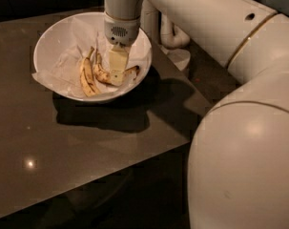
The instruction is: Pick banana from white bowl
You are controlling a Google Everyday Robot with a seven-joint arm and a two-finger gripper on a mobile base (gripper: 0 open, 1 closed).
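My cream hand (116, 79) hangs in the white bowl (52, 36) over the yellow, brown-speckled banana (101, 73); the worktop (87, 147) is dark brown.

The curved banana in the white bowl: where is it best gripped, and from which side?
Grip the banana at the middle of its bend, from above, across its narrow width: it lies flat on the paper, and the wall of the white bowl blocks side approaches. The gripper hangs over that spot; the straighter banana lies close beside it.
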